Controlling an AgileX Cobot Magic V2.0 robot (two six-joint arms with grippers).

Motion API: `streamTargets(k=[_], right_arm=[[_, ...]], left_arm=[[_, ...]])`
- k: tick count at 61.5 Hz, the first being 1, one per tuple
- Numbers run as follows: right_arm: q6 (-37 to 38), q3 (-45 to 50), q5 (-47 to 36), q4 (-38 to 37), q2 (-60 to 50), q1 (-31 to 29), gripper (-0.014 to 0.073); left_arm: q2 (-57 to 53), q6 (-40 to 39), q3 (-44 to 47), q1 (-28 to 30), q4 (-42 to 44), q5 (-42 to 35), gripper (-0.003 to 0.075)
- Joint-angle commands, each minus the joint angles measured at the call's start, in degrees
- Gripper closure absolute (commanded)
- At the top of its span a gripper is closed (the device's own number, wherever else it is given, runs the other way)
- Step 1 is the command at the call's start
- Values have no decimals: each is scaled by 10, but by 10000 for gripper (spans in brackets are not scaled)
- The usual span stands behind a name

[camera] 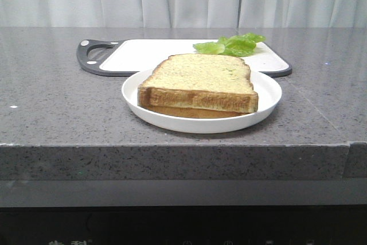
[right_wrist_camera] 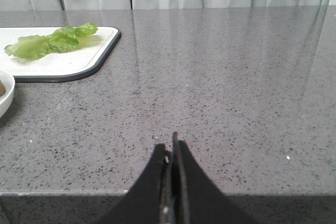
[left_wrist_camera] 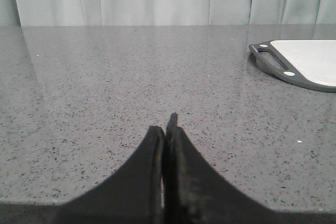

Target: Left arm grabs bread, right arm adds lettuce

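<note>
The bread (camera: 200, 81), a thick speckled slice with a brown crust, lies on a thinner slice (camera: 189, 111) in a white plate (camera: 269, 97) near the counter's front edge. The green ruffled lettuce (camera: 232, 45) (right_wrist_camera: 50, 41) rests on the cutting board behind the plate. Neither arm appears in the front view. My left gripper (left_wrist_camera: 166, 129) is shut with nothing in it, over bare counter left of the board. My right gripper (right_wrist_camera: 170, 148) is also shut and holds nothing, over the counter's front edge to the right of the plate and board.
A white cutting board (camera: 149, 53) (right_wrist_camera: 68, 61) with a dark rim and handle (camera: 92, 55) (left_wrist_camera: 275, 65) lies behind the plate. The plate's rim (right_wrist_camera: 6, 98) shows in the right wrist view. The grey speckled counter (camera: 51, 107) ends at a front edge. Curtains hang behind.
</note>
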Motion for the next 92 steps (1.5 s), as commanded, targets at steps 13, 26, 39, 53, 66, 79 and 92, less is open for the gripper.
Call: streamTargets(k=[13, 26, 39, 53, 66, 79, 92], right_arm=[[-1, -2, -48, -6, -12, -4, 644], [-1, -2, -48, -6, -12, -4, 644], [-1, -2, -48, -6, -12, -4, 644], [-1, -2, -48, -6, -12, -4, 644], [-1, -2, -48, -6, -12, -4, 644], [-1, -2, -48, -6, -12, -4, 644], [-1, -9, -47, -7, -12, -4, 652]], left_arm=[[-11, -6, 4, 2, -5, -46, 739], [-11, -6, 4, 2, -5, -46, 739], [-11, -6, 4, 2, -5, -46, 739], [-11, -6, 4, 2, -5, -46, 739], [-11, -6, 4, 2, -5, -46, 739], [-11, -6, 4, 2, -5, -50, 739], [-10, -6, -1, 2, -30, -75, 740]])
